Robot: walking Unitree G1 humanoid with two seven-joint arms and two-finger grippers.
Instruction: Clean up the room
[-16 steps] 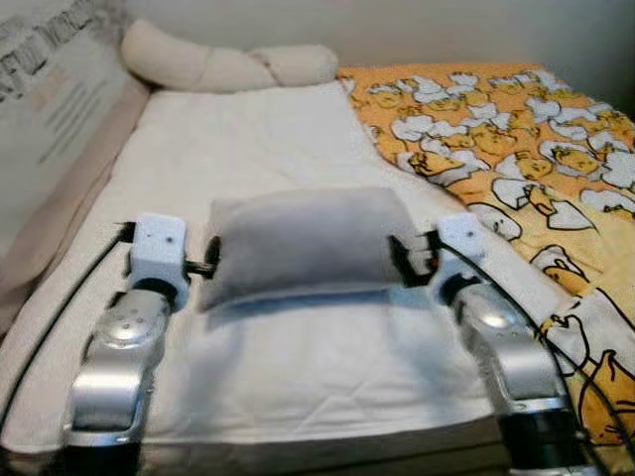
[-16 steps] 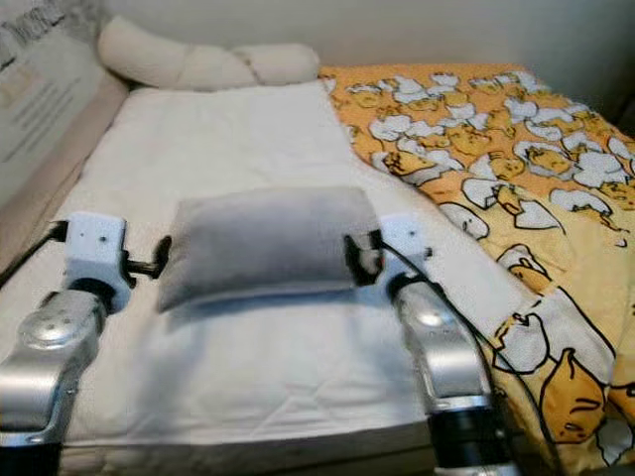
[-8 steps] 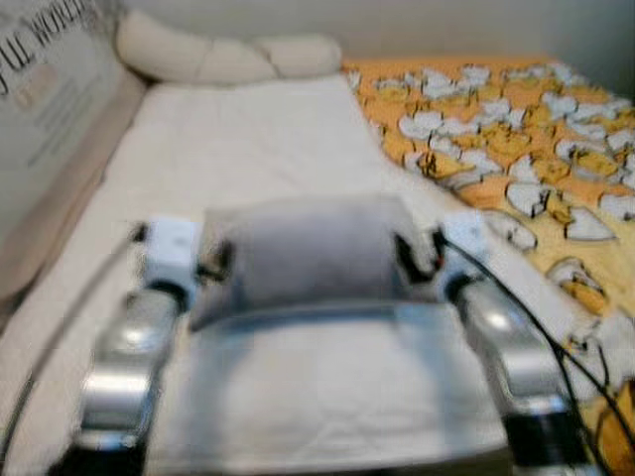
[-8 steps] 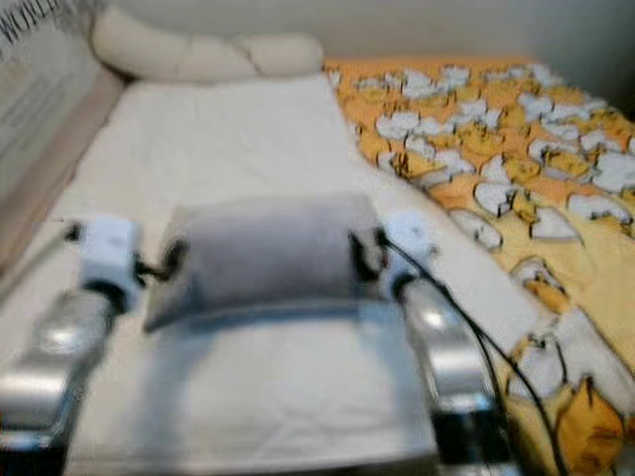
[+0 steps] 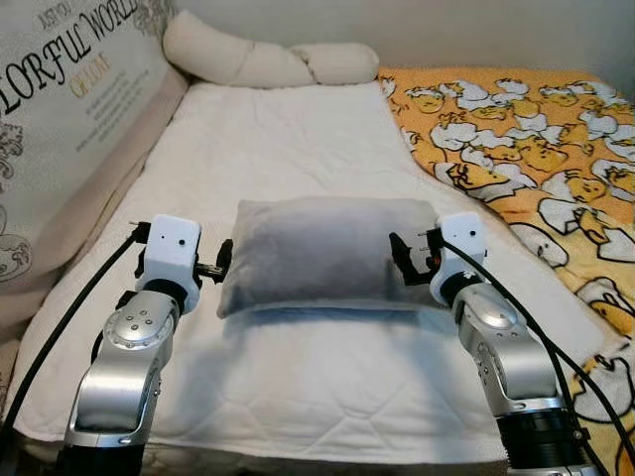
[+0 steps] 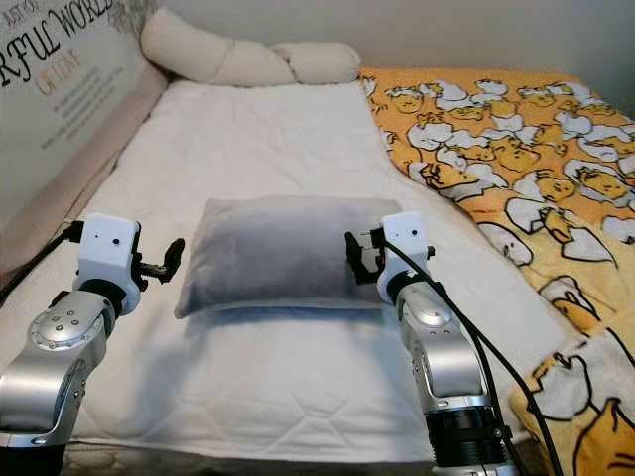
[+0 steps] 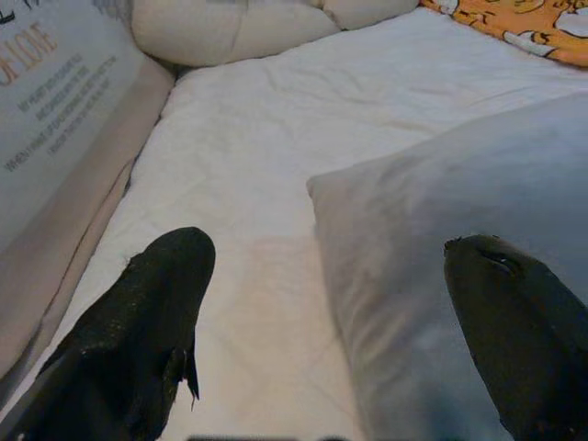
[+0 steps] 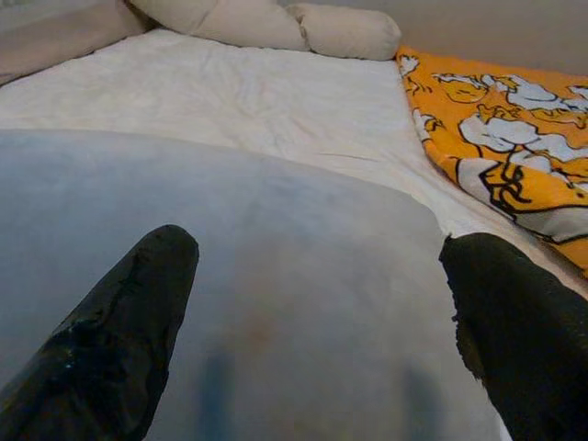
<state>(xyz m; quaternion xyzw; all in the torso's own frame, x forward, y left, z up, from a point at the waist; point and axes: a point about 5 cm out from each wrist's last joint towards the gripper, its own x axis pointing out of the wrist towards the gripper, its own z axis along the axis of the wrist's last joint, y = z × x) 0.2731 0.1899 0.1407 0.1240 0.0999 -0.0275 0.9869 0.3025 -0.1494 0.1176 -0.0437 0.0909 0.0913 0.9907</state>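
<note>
A grey pillow (image 5: 322, 248) sits across the white bed cover (image 5: 288, 129), with a dark shadow under its near edge. My left gripper (image 5: 220, 266) is at the pillow's left end, open; in the left wrist view the pillow's corner (image 7: 441, 239) lies between the spread fingers (image 7: 138, 322). My right gripper (image 5: 400, 260) is just in front of the pillow's right end, also open. The right wrist view has grey pillow fabric (image 8: 303, 266) spanning the gap between its fingers (image 8: 119, 331).
An orange blanket with a duck print (image 5: 536, 149) covers the bed's right side. A cream knotted bolster (image 5: 258, 61) lies at the far end. A large printed cushion (image 5: 69, 119) leans along the left wall. The bed's near edge is just below my arms.
The whole picture has shifted and sharpened after a blur, so the camera moved. The pillow stays between both grippers. The left fingertips seem slightly further off its edge.
</note>
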